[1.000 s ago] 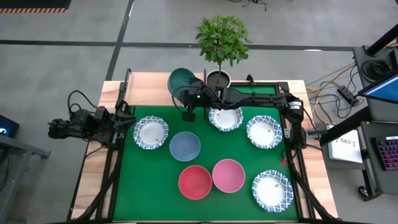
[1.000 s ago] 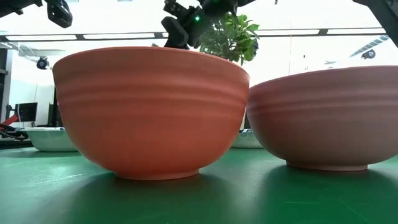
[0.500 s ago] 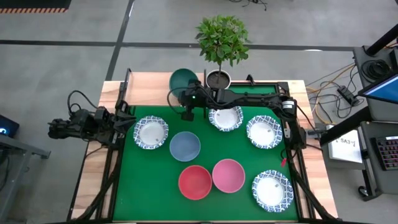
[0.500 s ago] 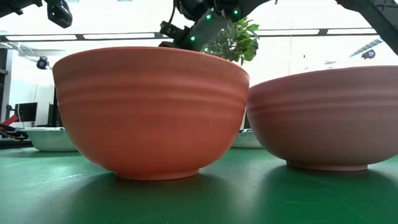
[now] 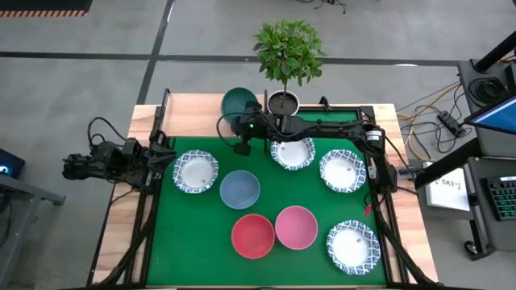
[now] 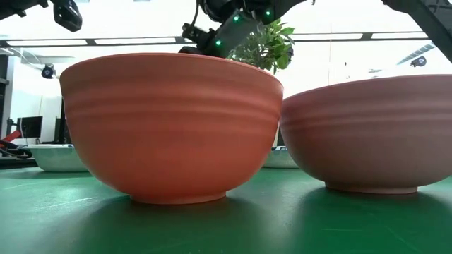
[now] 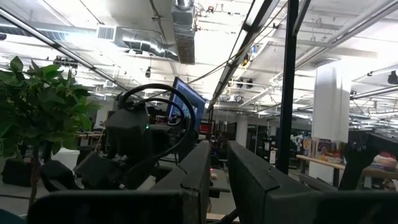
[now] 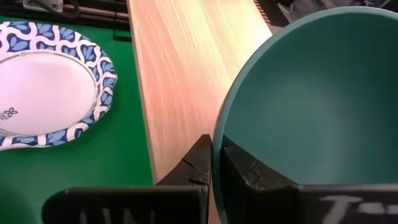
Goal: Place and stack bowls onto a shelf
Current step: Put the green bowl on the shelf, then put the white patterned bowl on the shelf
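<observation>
Right end effector (image 8: 214,163) pinched on dark green bowl (image 8: 311,99) rim above wooden shelf (image 8: 180,74), left end effector (image 7: 214,180) nearly closed, empty

Two dark arms of black jointed links, right arm (image 5: 322,125) with a green light near the plant (image 5: 287,50), looped black cables on the left arm (image 5: 109,159), black blocky fingers (image 8: 249,180) with white lettering

Even overhead lighting, soft shadows. Low view backlit by bright windows; the red bowl (image 6: 173,127) looms close.
</observation>
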You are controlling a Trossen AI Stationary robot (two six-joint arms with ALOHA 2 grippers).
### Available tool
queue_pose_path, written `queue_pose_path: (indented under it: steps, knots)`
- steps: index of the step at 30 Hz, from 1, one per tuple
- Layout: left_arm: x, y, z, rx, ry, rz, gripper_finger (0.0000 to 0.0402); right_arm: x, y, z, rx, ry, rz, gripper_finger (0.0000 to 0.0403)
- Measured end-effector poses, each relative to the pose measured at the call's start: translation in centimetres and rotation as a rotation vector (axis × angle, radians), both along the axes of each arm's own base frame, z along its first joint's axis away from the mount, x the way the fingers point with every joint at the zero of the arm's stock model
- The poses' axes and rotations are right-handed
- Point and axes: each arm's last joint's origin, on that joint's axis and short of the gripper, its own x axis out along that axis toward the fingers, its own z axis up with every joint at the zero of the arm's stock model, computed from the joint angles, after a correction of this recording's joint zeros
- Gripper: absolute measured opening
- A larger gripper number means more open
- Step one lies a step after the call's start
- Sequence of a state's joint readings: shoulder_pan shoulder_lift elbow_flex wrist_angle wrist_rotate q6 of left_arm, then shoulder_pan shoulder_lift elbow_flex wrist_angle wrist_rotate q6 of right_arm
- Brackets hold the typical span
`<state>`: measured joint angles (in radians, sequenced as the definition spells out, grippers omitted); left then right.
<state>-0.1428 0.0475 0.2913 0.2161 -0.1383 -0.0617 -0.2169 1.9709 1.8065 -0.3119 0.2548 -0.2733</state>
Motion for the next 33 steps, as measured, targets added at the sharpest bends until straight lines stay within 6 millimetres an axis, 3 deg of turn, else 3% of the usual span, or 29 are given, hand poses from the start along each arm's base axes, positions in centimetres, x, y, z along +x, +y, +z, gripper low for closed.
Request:
queue_pose_path:
  steps: [6,21,33]
  knots:
    - [0.0,0.0,0.0,0.0,0.0,0.0,0.0039,0.0,0.0,0.0,0.005,-0.006,-0.004,0.0019]
    - [0.0,0.0,0.0,0.0,0.0,0.0,0.0039,0.0,0.0,0.2,0.014,-0.02,-0.022,0.0117]
    - [0.0,0.0,0.0,0.0,0.001,0.0,0.0039,0.0,0.0,3.3,-0.014,-0.038,-0.016,0.0123]
